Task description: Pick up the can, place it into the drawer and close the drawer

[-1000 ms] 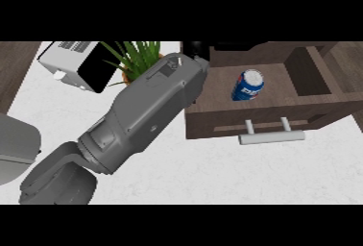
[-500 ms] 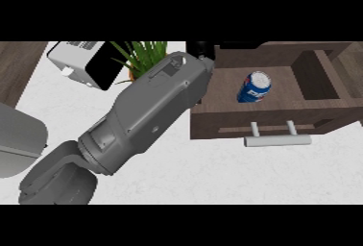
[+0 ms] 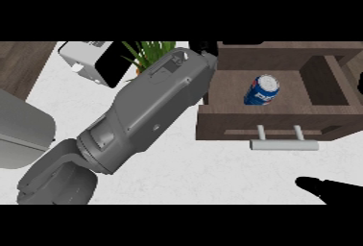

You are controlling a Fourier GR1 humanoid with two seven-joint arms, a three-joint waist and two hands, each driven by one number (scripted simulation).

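Head view. The can [image 3: 264, 90] sits inside the open drawer [image 3: 234, 114], apart from both hands. I judge it light, thin-walled and slick, best taken round its middle. The drawer handle [image 3: 282, 143] looks a rigid bar, a fair place to push. The left hand [image 3: 205, 47] is mostly hidden beyond its forearm [image 3: 142, 120], and the right hand [image 3: 332, 190] shows at the lower right edge. Open or closed, I cannot tell for either.

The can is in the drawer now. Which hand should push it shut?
Probably the right hand. It sits in front of the drawer, just below its handle. The left forearm lies alongside the drawer's left wall, its hand mostly hidden past the front.
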